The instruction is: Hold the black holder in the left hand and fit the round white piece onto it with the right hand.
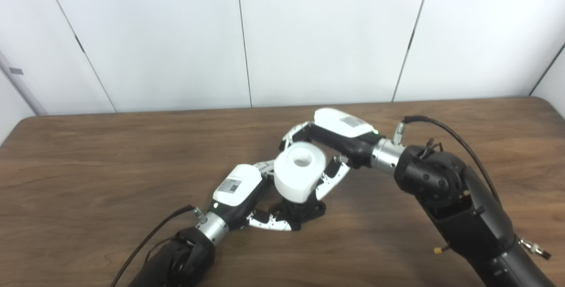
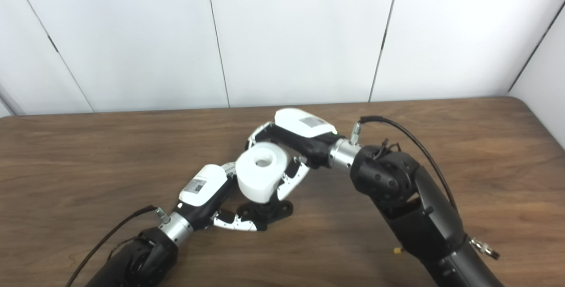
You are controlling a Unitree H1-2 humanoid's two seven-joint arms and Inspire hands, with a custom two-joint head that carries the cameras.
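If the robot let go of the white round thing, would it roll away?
Probably, if it fell on its side: the white piece is a smooth cylinder with a hole in its top. It looks stiff, keeping its shape in the right hand. For now it sits over the black holder, which may stop it.

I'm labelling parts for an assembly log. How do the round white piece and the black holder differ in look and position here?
The round white piece is a bulky white cylinder with a hole in its top; the black holder is dark, lower and mostly hidden. The white piece sits above, the holder beneath it near the table. The right hand wraps the white piece; the left hand grips the holder. Both are held.
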